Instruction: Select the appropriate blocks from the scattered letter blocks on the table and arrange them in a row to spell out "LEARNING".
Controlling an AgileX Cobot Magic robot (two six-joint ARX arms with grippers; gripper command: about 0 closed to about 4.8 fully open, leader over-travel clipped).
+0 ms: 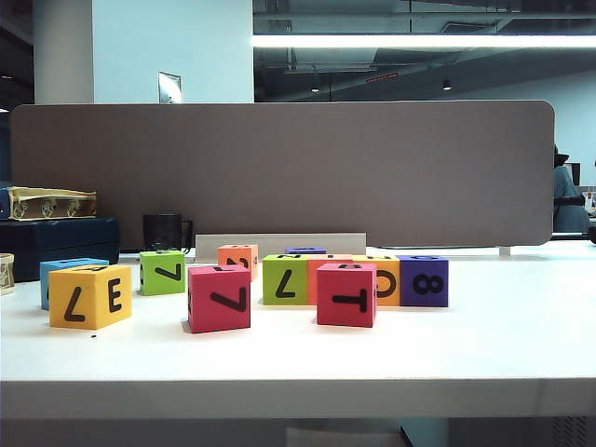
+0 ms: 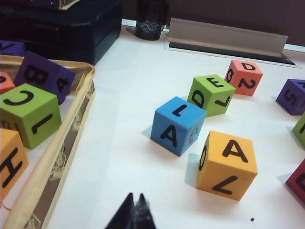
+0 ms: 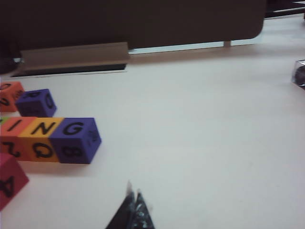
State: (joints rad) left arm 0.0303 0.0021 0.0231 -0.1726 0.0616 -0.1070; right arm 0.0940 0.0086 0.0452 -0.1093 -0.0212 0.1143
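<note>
both grippers are held low over the near part of the table (image 1: 521, 335), and neither shows in the exterior view. in the left wrist view the left gripper (image 2: 135, 210) is seen with its two dark fingertips pressed together, empty. in the right wrist view the right gripper (image 3: 133, 207) looks the same, pinched closed on nothing.

just ahead of the left gripper, slightly toward the table's middle, sits the yellow block (image 2: 226, 164), with an a on top. a little farther lies the blue block (image 2: 177, 125), showing l on top and a on its near face, turned corner-on to the gripper. beyond it are the green block (image 2: 211, 94), bearing e, d and l, then an orange block (image 2: 243, 76) near the far edge. spare blocks rest in a tan tray (image 2: 71, 119) at the table's left side.

ahead of the right gripper and off toward the middle, the word's ending is already laid out: three touching blocks read i, n, g, ending in the purple block (image 3: 75, 140).

the row runs across the table, and the missing letters belong at its left end. the left gripper is judged nearer to the l, e and a candidates, so the next pick probably falls to it.
</note>
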